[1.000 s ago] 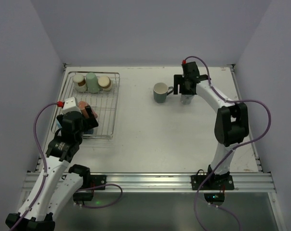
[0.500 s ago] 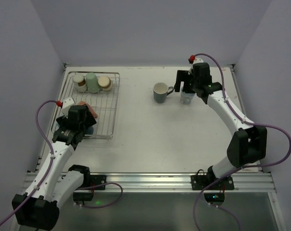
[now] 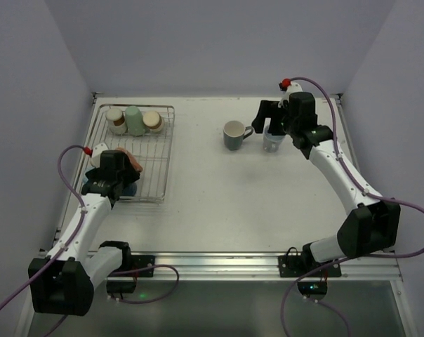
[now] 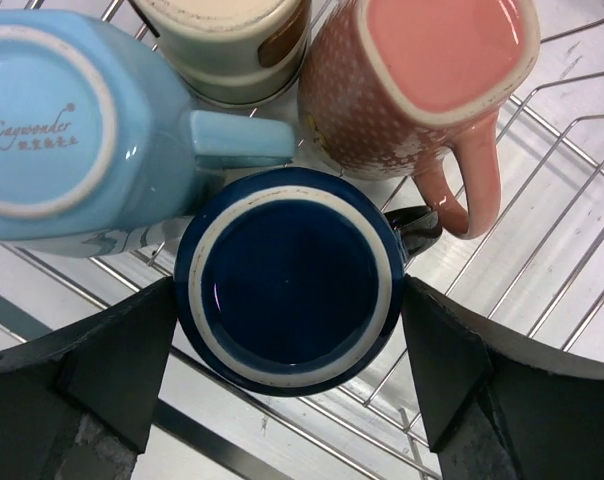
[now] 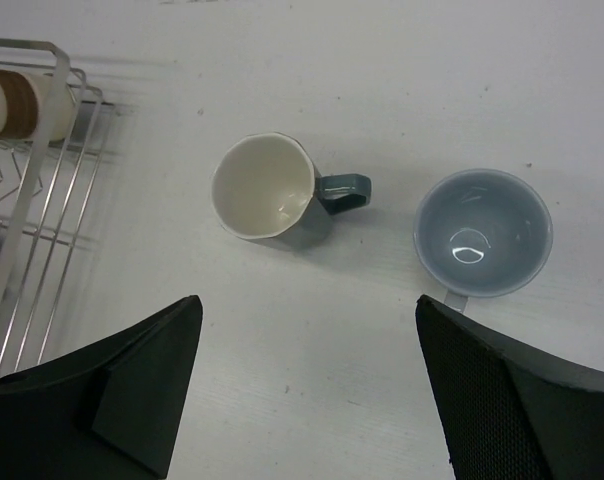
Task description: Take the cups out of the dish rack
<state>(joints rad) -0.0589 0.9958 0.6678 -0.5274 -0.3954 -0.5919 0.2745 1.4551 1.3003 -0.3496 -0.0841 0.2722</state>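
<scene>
The dish rack point(image 3: 150, 165) lies at the table's left and also shows in the left wrist view point(image 4: 542, 200). My left gripper point(image 3: 117, 179) is over its near end, open, with a finger on each side of an upturned navy cup point(image 4: 289, 278). A light blue mug point(image 4: 72, 130), a salmon-pink mug point(image 4: 422, 90) and a beige cup point(image 4: 222, 40) stand around the navy cup. Three more cups point(image 3: 134, 119) stand at the rack's far end. My right gripper point(image 3: 272, 130) is open and empty above a grey-green mug point(image 5: 272, 195) and a pale grey-blue cup point(image 5: 482, 232), both upright on the table.
The rack's far-end rim and a beige-and-brown cup point(image 5: 17, 100) show at the left of the right wrist view. Walls close the table on the left, far and right sides. The white table point(image 3: 233, 203) runs from the rack's right side to the near edge.
My left gripper has come down and back over the rack's near end, around the navy cup. My right arm has risen, still above the two cups on the table.
</scene>
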